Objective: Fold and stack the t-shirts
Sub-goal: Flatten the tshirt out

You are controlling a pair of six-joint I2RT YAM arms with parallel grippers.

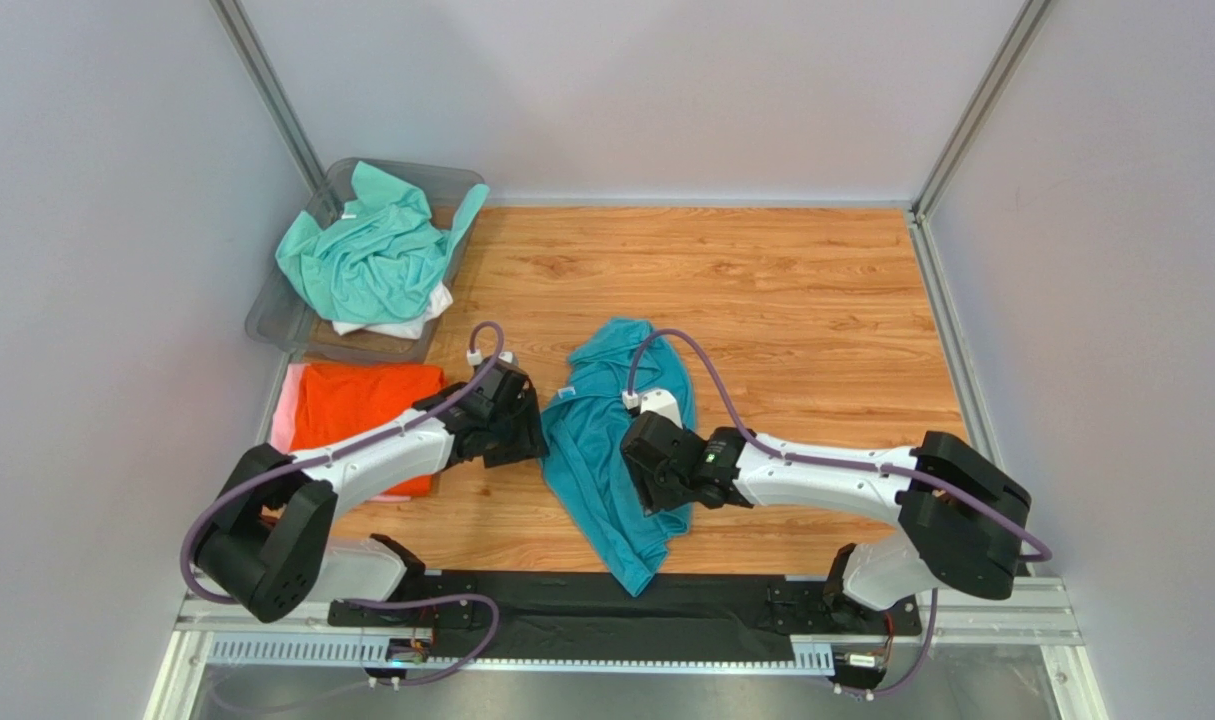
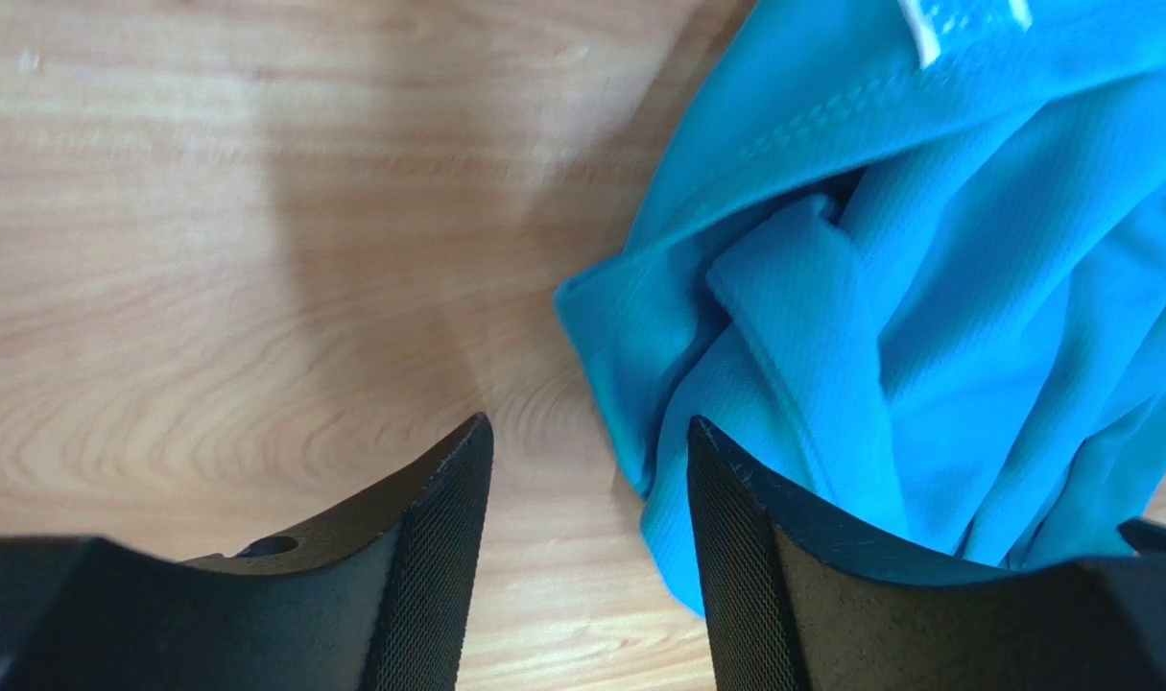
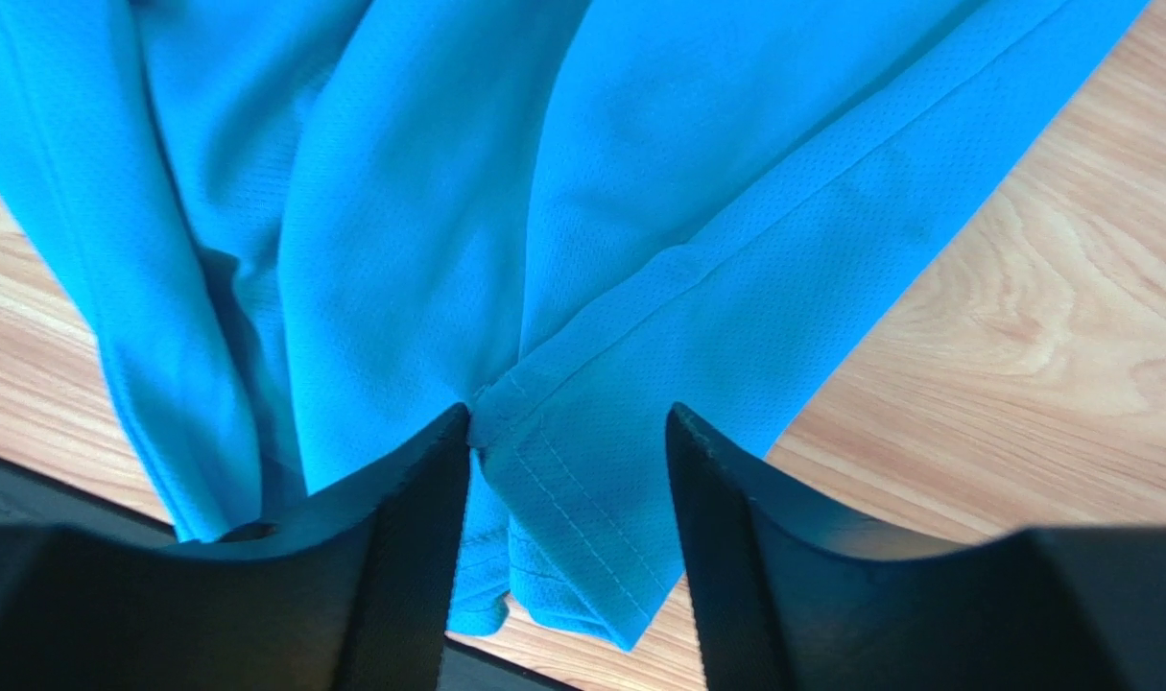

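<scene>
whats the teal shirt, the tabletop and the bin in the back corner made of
Teal t-shirt: thin knit cloth, probably a synthetic sports fabric; fine pinhole texture, soft folds, a double-stitched hem.
Tabletop: wood or wood-look laminate, smooth with a low sheen; plank seams and grain show, but which of the two is unclear.
Bin: clear greyish plastic; the surface behind shows through its walls.

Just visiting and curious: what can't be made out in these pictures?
- Top view: what lies lower in the clear bin, under the mint-green t-shirt.
- Top view: pale pink t-shirt, mostly covered by the orange t-shirt.
- Wrist views: the teal-blue t-shirt, its outline cut by frame edges.
</scene>
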